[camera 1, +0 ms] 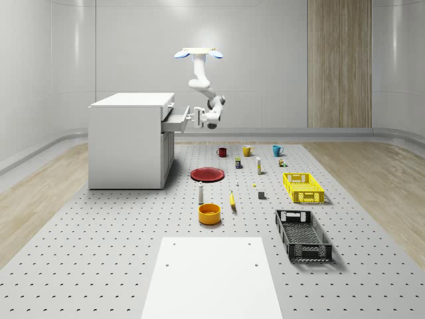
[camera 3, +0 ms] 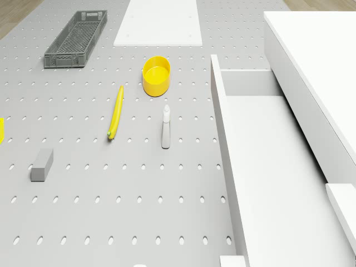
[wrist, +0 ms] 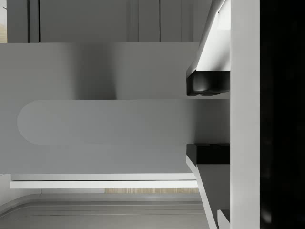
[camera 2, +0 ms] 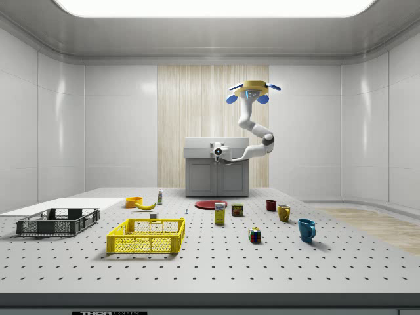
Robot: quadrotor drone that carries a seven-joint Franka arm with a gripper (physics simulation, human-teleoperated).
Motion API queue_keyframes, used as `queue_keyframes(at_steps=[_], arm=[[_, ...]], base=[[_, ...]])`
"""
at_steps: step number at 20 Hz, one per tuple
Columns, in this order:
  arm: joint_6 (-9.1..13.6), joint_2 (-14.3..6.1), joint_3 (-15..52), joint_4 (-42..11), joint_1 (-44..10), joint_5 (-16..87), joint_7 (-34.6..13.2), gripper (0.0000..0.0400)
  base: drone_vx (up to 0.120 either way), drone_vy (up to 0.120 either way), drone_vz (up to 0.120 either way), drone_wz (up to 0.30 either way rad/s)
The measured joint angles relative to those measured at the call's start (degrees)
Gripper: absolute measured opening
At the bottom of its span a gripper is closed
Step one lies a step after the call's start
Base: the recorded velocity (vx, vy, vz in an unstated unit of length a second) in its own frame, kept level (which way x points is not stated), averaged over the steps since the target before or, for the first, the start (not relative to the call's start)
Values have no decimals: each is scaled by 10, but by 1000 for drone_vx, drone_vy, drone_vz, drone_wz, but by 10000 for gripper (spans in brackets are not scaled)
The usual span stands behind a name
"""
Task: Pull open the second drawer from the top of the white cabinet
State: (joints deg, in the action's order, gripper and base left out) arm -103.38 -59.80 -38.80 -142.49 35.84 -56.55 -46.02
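At the whole-scene view's left, beside the white cabinet (camera 1: 129, 139), we hover with our gripper (wrist: 208, 121) closed around the handle (wrist: 105, 121) of the pulled-out drawer (camera 1: 174, 120), a rigid, smooth-sliding box best held mid-handle.
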Motion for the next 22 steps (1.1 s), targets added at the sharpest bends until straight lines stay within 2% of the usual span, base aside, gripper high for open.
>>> queue_keyframes(at_steps=[6, 9, 12, 16, 22], arm=[[15, -8, -25, 12, 4, 25, -9, 123], [21, -12, -36, 17, 7, 34, -12, 209], [23, -16, -43, 20, 11, 41, -13, 257], [23, -20, -48, 22, 15, 47, -16, 284], [19, -26, -52, 22, 21, 53, -19, 296]], base=[[0, 0, 0, 0], [0, 0, 0, 0], [0, 40, 0, 0], [0, 30, 0, 0], [0, 0, 0, 0]])
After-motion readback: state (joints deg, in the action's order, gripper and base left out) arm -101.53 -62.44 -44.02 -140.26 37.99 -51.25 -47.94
